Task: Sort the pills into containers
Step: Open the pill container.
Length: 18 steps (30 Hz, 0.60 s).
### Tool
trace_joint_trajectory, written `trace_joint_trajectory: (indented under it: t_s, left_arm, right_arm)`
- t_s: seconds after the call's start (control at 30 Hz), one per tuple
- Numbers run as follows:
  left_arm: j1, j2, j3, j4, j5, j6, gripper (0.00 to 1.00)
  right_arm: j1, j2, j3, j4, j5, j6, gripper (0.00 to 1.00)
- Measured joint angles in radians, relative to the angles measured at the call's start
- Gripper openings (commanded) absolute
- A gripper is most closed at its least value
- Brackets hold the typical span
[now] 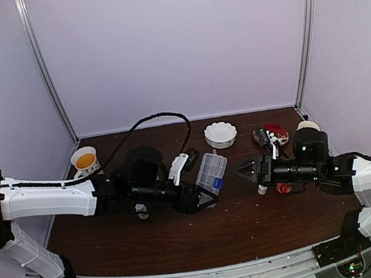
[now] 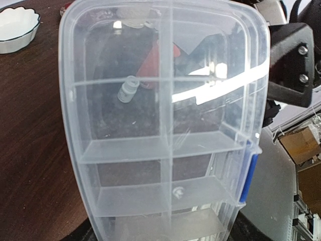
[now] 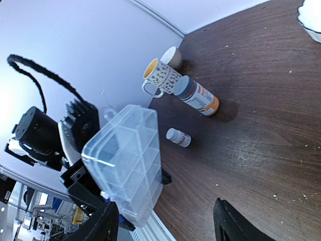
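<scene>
step in hand: as i read it, getting the organizer box [image 2: 165, 125] ready. it is lifted and presented, and no pill is being moved.
left claw [image 1: 204, 193]: clamped on the near end of the organizer box, holding it tilted up off the desk [image 1: 186, 237].
right claw [image 3: 165, 206]: partly open with nothing between the fingers. it points across the desk toward the box.
box relative to right claw: ahead of it and toward its left finger, near but apart, not touching.
box state: the lid looks closed, with a blue latch [image 2: 249, 173] on one long side. most compartments look empty.
pills: i cannot pick them out for sure. one tiny round thing sits in a lower compartment, and the pale specks on the desk are too small to name.
nearby: small white bottle [image 3: 179, 137] standing just beyond the box; orange bottle [image 3: 198, 95] standing beside a patterned mug [image 3: 159, 76]; white scalloped bowl [image 1: 220, 134] farther back.
next move calls for: probably the right claw reaching the blue latch to open the lid while the left claw holds the box steady. the clear plastic looks slippery, so the box could twist in the grip.
</scene>
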Motion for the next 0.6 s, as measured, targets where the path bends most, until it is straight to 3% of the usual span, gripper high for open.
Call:
trace_joint_trajectory:
  t_s: [0.13,0.6]
  left_arm:
    - [0.0,0.0,0.016,-0.026,-0.026,0.007,0.66]
    - [0.0,0.018,0.038,-0.069,-0.1,0.011,0.66]
  right_arm:
    - [0.013,0.026,0.0,0.077,-0.071,0.011,0.74]
    - [0.09,0.119,0.026,0.181,-0.157,0.042,0.68]
